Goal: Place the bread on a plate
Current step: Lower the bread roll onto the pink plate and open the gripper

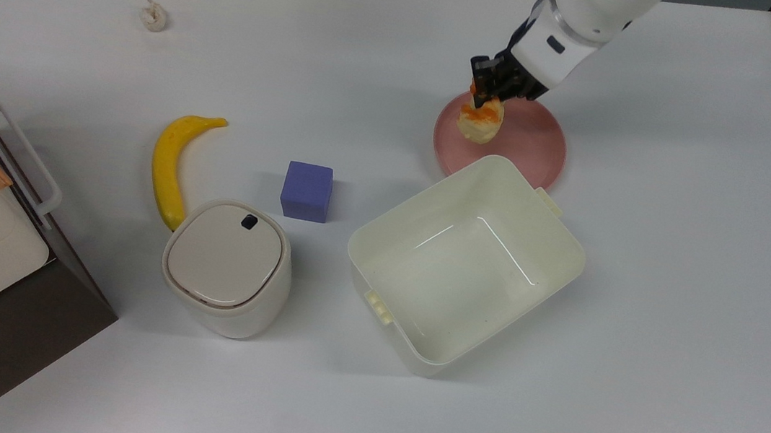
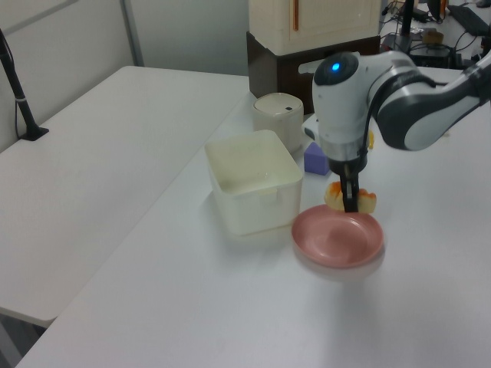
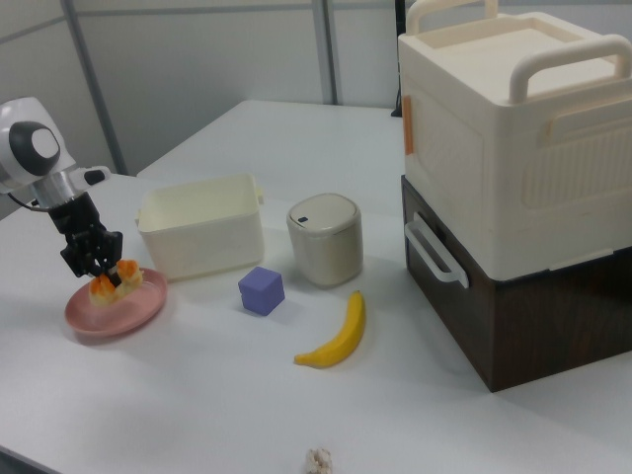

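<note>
The end effector [image 1: 487, 97] is clamped on the bread [image 1: 479, 123], its dark fingers [image 2: 350, 197] pinching the loaf across its orange-browned top. The bread hangs directly beneath the end effector, over the pink plate [image 1: 531, 146]; in the top view it sits over the plate's left part, and in the right view [image 3: 117, 279] it appears just above the plate's surface [image 3: 114, 314], though whether it touches cannot be told. In the left view the loaf [image 2: 350, 201] is at the plate's far rim [image 2: 337, 239].

Just beyond the plate from the end effector, toward the top view's bottom, stands the cream square tub [image 1: 465, 263], its corner next to the plate's rim. Farther off to the top view's left of the end effector sit a purple cube [image 1: 306, 191], a lidded cream canister [image 1: 227, 267] and a yellow banana [image 1: 172, 164], all on the white counter [image 1: 676, 279]. A small whitish lump [image 1: 153, 15] lies well apart, at the top view's far left. A cream box with handles [image 3: 513, 128] rests on a dark brown base [image 3: 533, 306] past the canister.
</note>
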### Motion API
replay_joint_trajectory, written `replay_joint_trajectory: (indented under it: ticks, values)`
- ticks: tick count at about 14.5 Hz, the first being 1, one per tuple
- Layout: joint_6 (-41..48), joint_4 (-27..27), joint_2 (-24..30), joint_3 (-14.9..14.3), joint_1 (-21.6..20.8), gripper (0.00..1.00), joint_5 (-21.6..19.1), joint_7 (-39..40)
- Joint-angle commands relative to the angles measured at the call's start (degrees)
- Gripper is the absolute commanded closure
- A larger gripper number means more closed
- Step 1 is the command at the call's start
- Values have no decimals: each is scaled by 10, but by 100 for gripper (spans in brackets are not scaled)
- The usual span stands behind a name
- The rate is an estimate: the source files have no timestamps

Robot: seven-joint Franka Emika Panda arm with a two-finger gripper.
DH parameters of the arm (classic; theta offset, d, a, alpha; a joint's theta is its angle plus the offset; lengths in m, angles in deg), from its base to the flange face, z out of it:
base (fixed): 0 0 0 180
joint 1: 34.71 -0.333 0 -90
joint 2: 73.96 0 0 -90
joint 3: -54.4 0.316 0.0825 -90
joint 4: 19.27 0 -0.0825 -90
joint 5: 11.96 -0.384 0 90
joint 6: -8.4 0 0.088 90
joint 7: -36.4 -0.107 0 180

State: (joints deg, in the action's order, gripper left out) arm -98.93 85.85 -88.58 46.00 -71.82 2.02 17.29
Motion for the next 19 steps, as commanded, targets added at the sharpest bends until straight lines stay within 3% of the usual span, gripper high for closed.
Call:
replay_joint_trajectory:
  ticks: [1, 2, 3, 4, 6, 7, 8, 14, 19]
  values:
    - [-10, -32, -43, 18, -3, 100, 14, -38]
    - [-10, -33, -47, 19, -3, 100, 17, -40]
    - [-10, -33, -48, 19, -3, 83, 17, -40]
    - [-10, -33, -48, 19, -2, 74, 17, -40]
    - [-4, -35, -47, 20, -2, 34, 17, -40]
    - [-3, -38, -46, 22, -2, 6, 16, -41]
    - [0, -41, -45, 23, 0, 0, 17, -38]
    - [56, -46, 0, 23, 25, 0, 9, 25]
    - [100, -46, 53, 23, 98, 0, 7, 126]
